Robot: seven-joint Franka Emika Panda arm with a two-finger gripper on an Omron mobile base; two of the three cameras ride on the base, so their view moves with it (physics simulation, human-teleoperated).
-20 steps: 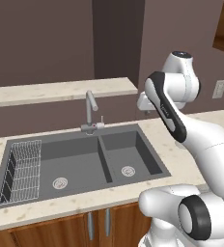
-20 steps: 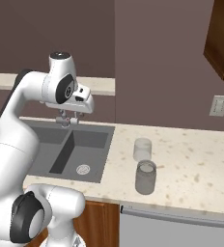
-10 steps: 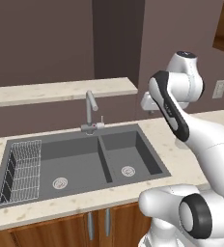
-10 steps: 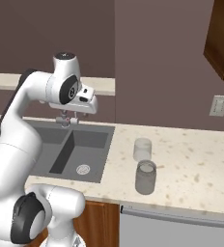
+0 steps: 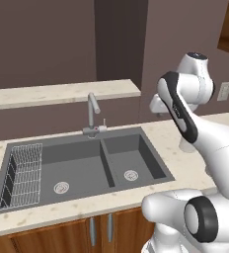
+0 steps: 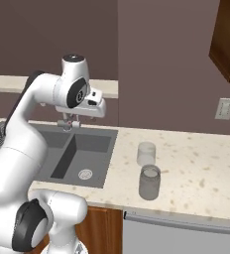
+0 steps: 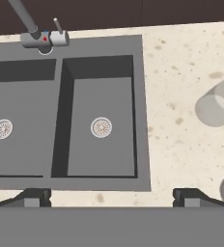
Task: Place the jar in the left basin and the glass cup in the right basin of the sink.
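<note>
Smoky jar and clear glass cup stand on speckled counter.

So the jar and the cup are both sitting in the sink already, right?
Not quite. The jar and the cup are both sitting on the counter to the right of the sink, as the right base view shows.

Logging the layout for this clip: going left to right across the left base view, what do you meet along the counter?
Wire rack → left basin → right basin → bare counter, with the arm above it.
</note>
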